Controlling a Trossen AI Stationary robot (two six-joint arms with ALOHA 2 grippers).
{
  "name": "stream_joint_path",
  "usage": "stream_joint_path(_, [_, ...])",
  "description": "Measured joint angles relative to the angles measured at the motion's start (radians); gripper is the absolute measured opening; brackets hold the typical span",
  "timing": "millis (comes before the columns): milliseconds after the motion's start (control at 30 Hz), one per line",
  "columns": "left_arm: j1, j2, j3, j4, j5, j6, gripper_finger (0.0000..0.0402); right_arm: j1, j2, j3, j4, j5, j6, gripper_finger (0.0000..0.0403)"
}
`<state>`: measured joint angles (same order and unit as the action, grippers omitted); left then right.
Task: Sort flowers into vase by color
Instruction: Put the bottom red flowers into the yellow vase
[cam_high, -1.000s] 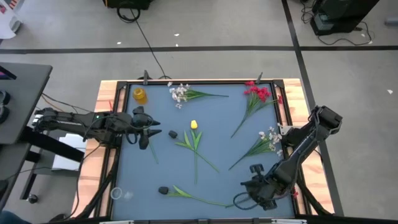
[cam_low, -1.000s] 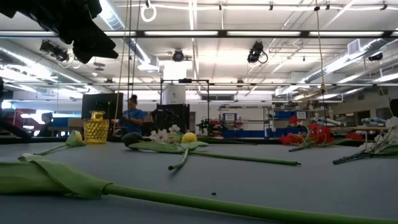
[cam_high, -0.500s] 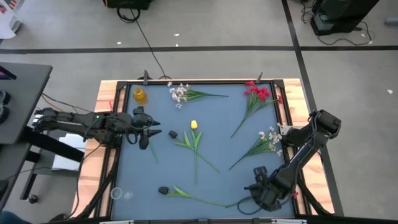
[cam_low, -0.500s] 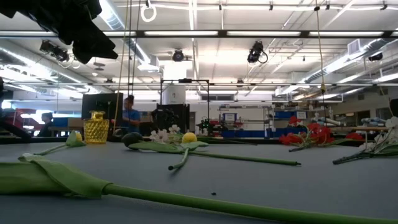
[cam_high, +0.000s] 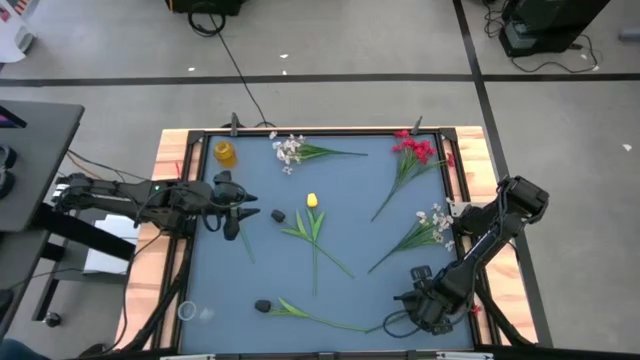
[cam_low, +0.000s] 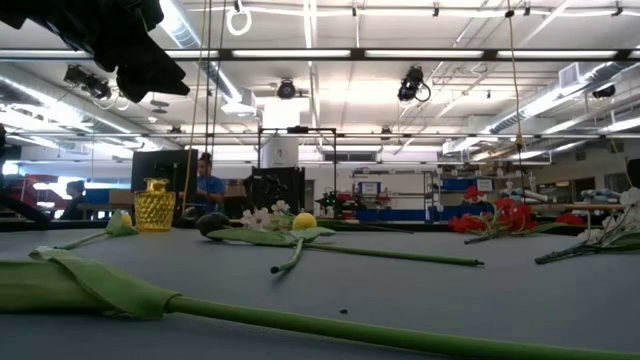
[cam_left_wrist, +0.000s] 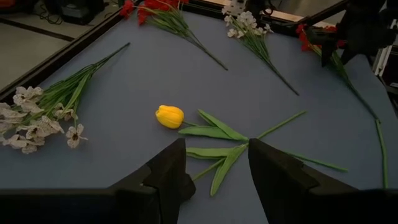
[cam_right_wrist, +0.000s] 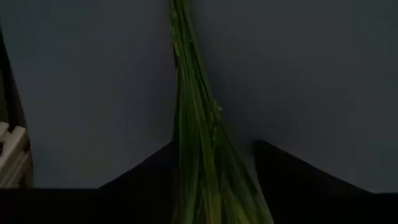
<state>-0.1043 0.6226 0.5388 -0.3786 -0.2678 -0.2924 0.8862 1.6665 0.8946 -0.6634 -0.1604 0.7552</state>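
Long-stemmed flowers lie flat on the blue table. A yellow tulip (cam_high: 312, 201) (cam_left_wrist: 169, 116) is at the centre. White sprays lie at the far edge (cam_high: 288, 150) and on the right (cam_high: 435, 220), and a red cluster (cam_high: 415, 150) is far right. A green stem (cam_high: 320, 318) (cam_low: 300, 325) runs along the near edge. My right gripper (cam_high: 398, 322) (cam_right_wrist: 216, 162) is low at that stem's right end, open, with the stem bundle (cam_right_wrist: 196, 124) between its fingers. My left gripper (cam_high: 240, 212) (cam_left_wrist: 216, 168) waits open at the table's left, facing the tulip. My right gripper straddles the right end of the near stem (cam_right_wrist: 186, 146), pointing almost straight down. The stem lies on the table, close to both fingers. I cannot tell whether any finger touches it.
A small yellow vase (cam_high: 225, 153) (cam_low: 154, 206) stands at the far left corner. A clear glass thing (cam_high: 188, 311) sits by the near left corner. Two small dark lumps (cam_high: 278, 215) (cam_high: 262, 306) lie on the table. A raised black frame (cam_high: 300, 130) borders it. People show far behind.
My right arm has sunk a little, and its gripper has shifted slightly to the right at the stem's end. The flowers and my left arm have stayed where they were.
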Motion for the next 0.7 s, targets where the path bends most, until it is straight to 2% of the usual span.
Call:
stream_joint_path(333, [0.0,0.0,0.0,0.0,-0.004,0.0,0.0181,-0.046,0.0,-0.003,0.053,-0.056,0.11,0.0071])
stream_joint_path(433, [0.0,0.0,0.0,0.0,-0.004,0.0,0.0181,-0.061,0.0,-0.003,0.06,-0.102,0.13,0.0041])
stream_joint_path(567, [0.0,0.0,0.0,0.0,-0.004,0.0,0.0181,-0.08,-0.006,-0.003,0.071,-0.174,0.165,0.0014])
stream_joint_path(700, [0.0,0.0,0.0,0.0,-0.004,0.0,0.0181,-0.093,-0.037,-0.003,0.09,-0.22,0.194,0.0013])
